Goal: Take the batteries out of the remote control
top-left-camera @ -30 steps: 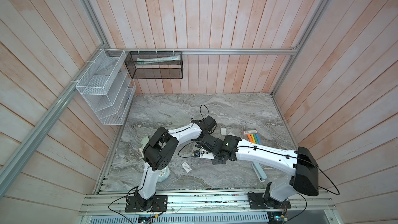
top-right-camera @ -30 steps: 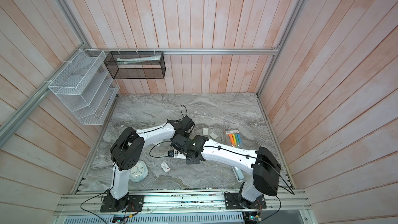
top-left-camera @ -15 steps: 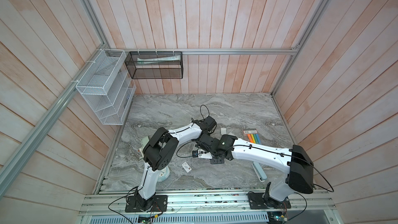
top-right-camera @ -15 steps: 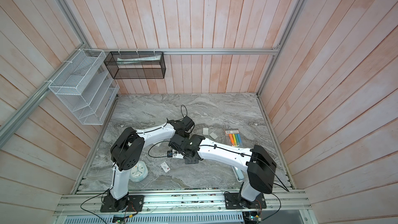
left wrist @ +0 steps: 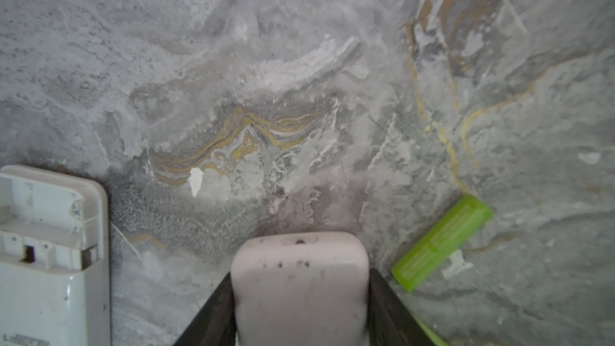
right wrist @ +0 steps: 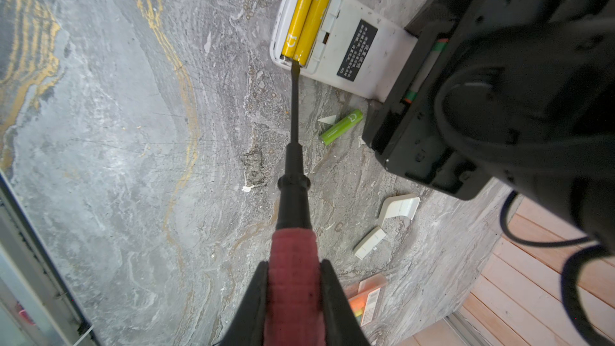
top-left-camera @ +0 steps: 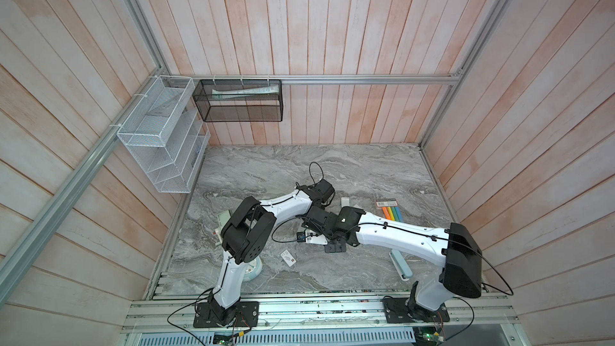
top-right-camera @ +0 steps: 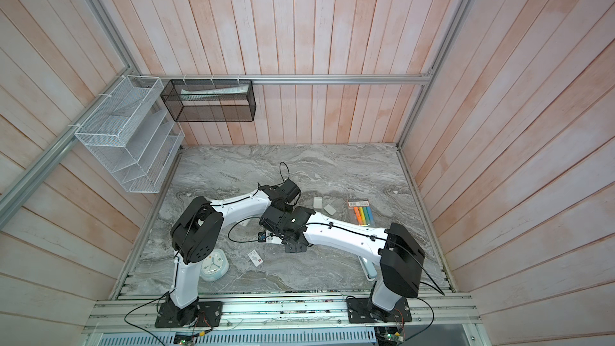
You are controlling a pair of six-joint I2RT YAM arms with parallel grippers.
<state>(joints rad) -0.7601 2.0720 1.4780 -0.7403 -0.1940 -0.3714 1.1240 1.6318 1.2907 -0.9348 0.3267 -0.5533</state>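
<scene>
A white remote control [right wrist: 359, 44] lies back-up on the marble with its battery bay uncovered. Two yellow batteries [right wrist: 304, 21] sit side by side in that bay. A green battery [right wrist: 341, 127] lies loose on the marble beside the remote, and the left wrist view shows it too [left wrist: 442, 242]. My left gripper [left wrist: 299, 277] is shut on the remote's other end. My right gripper [right wrist: 294, 264] is shut on a red-handled screwdriver [right wrist: 293, 247]. The screwdriver's tip touches the end of the batteries at the bay's edge. In both top views the wrists hide the jaws and the remote.
A second white remote [left wrist: 50, 261] with an empty bay lies close to the left gripper. Two white battery covers [right wrist: 399, 208] and a highlighter pack [top-left-camera: 392, 213] lie to the right. A card [top-left-camera: 288, 257], a clock [top-right-camera: 214, 264] and a pale blue tool [top-left-camera: 401, 264] lie near the front.
The right arm has shifted slightly left toward the left gripper. The left arm has stayed where it was.
</scene>
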